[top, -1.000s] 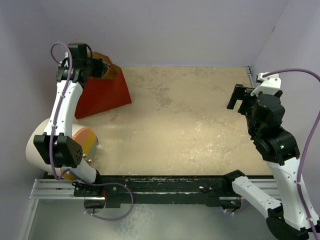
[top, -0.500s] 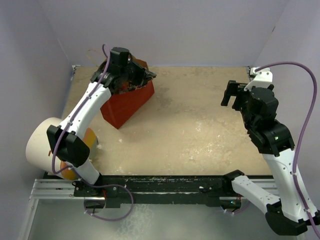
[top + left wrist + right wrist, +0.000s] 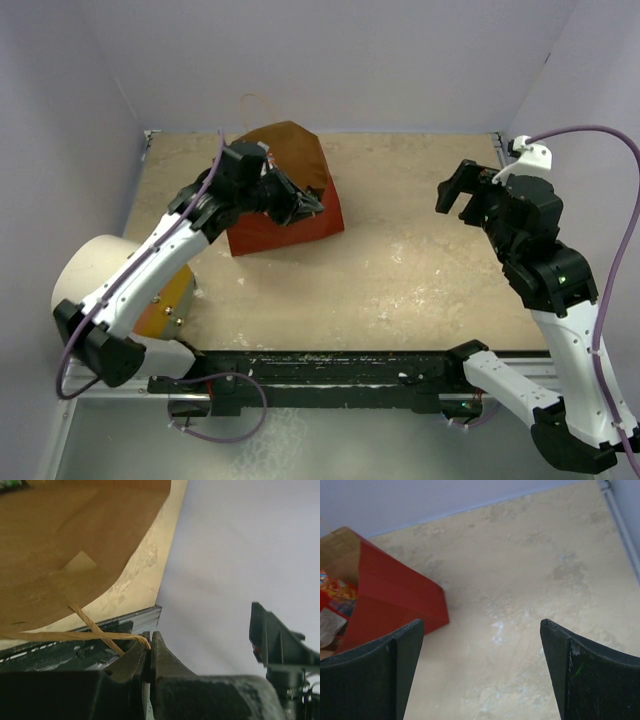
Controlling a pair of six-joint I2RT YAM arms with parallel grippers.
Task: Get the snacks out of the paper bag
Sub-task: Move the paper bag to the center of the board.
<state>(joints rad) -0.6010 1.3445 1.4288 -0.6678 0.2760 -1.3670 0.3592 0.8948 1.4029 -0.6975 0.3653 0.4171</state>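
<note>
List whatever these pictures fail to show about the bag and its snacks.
- Top view: inside of the red-faced brown paper bag hidden by its walls and the left pincer.
- Right wrist view: shiny snack packets cut by the left edge; count unclear.
- Left wrist view: green scrap at the top corner, too small to name.

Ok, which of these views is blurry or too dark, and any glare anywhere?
Top external: soft even light, no glare on the table; the left tool is a dark, smeared shape against the paper bag. Left wrist: string handle crisp, tool body underexposed. Right wrist: the right tool is near-black and soft-edged; snacks cut off at the left edge.
</note>
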